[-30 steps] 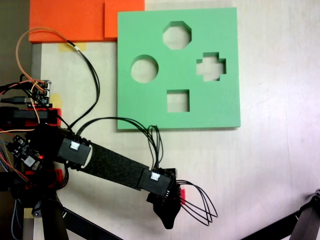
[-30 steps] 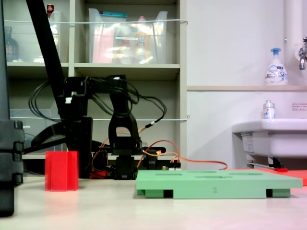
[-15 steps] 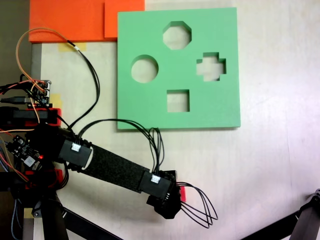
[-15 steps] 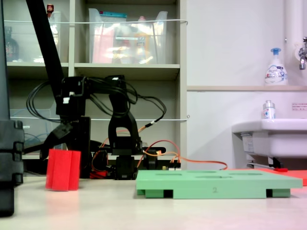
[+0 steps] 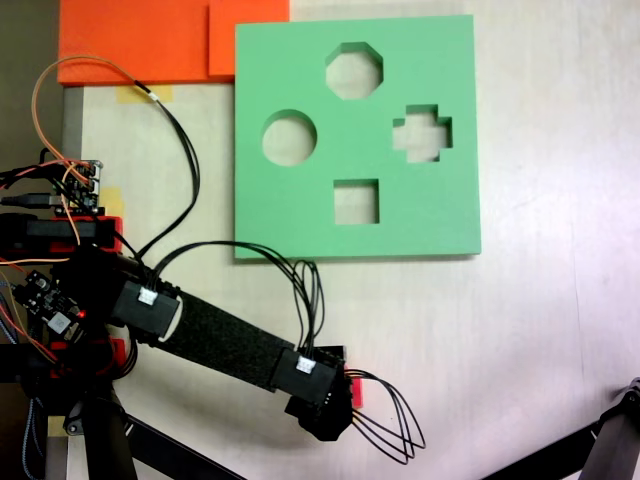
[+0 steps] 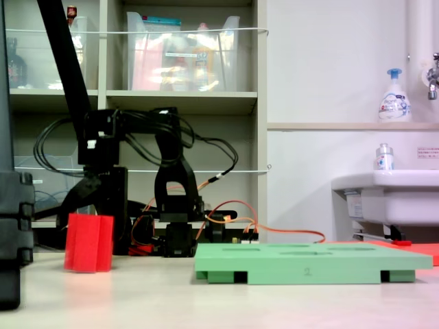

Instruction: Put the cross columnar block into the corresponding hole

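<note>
The cross columnar block (image 6: 89, 234) is a red foam piece standing slightly tilted on the table at the left of a fixed view. From above, just a red sliver of the block (image 5: 353, 386) peeks out beside the black wrist. My gripper (image 5: 333, 403) sits over it, jaws drawn in against its sides; from the side the gripper (image 6: 86, 211) comes down behind the block. The corresponding hole (image 5: 421, 133) is the plus-shaped cutout at the right of the green board (image 5: 300, 220), well away from the gripper.
The board also has an octagonal cutout (image 5: 354, 70), a round one (image 5: 289, 137) and a square one (image 5: 356, 201). Orange foam sheets (image 5: 140, 40) lie at the top left. Cables loop around the wrist. A black stand leg (image 5: 610, 440) enters at the bottom right.
The wide-spread jaw has drawn in over the block. The wrist and the block have shifted slightly left in the view from above, and the block has gone from upright to slightly tilted.
</note>
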{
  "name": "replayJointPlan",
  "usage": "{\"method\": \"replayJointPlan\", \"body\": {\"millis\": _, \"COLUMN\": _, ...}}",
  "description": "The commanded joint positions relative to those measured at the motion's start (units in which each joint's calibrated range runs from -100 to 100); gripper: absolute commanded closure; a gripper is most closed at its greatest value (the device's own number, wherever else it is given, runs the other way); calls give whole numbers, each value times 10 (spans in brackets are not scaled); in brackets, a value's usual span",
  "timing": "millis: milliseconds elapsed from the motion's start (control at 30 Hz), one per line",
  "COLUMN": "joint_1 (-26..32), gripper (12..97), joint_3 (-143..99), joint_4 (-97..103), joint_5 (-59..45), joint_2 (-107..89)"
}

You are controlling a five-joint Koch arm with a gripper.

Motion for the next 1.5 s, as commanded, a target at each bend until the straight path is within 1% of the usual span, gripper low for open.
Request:
{"method": "replayJointPlan", "body": {"millis": 0, "joint_1": -3, "gripper": 777, "joint_3": 0, "joint_4": -66, "joint_5": -3, "joint_2": -46}}
{"method": "replayJointPlan", "body": {"millis": 233, "joint_1": 8, "gripper": 776, "joint_3": 6, "joint_4": -97, "joint_5": 6, "joint_2": -199}}
{"method": "replayJointPlan", "body": {"millis": 433, "joint_1": 37, "gripper": 774, "joint_3": 4, "joint_4": -97, "joint_5": 38, "joint_2": -310}}
{"method": "replayJointPlan", "body": {"millis": 600, "joint_1": 87, "gripper": 776, "joint_3": 4, "joint_4": -97, "joint_5": 85, "joint_2": -372}}
{"method": "replayJointPlan", "body": {"millis": 733, "joint_1": 151, "gripper": 777, "joint_3": 31, "joint_4": -97, "joint_5": 135, "joint_2": -375}}
{"method": "replayJointPlan", "body": {"millis": 800, "joint_1": 182, "gripper": 777, "joint_3": 62, "joint_4": -97, "joint_5": 161, "joint_2": -350}}
{"method": "replayJointPlan", "body": {"millis": 900, "joint_1": 225, "gripper": 777, "joint_3": 176, "joint_4": -97, "joint_5": 201, "joint_2": -238}}
{"method": "replayJointPlan", "body": {"millis": 933, "joint_1": 249, "gripper": 777, "joint_3": 276, "joint_4": -97, "joint_5": 224, "joint_2": -143}}
{"method": "replayJointPlan", "body": {"millis": 967, "joint_1": 255, "gripper": 777, "joint_3": 314, "joint_4": -97, "joint_5": 230, "joint_2": -110}}
{"method": "replayJointPlan", "body": {"millis": 1033, "joint_1": 275, "gripper": 776, "joint_3": 463, "joint_4": -97, "joint_5": 259, "joint_2": 37}}
{"method": "replayJointPlan", "body": {"millis": 1133, "joint_1": 290, "gripper": 776, "joint_3": 555, "joint_4": -97, "joint_5": 273, "joint_2": 141}}
{"method": "replayJointPlan", "body": {"millis": 1233, "joint_1": 299, "gripper": 777, "joint_3": 555, "joint_4": -97, "joint_5": 285, "joint_2": 172}}
{"method": "replayJointPlan", "body": {"millis": 1467, "joint_1": 305, "gripper": 776, "joint_3": 558, "joint_4": -47, "joint_5": 278, "joint_2": 200}}
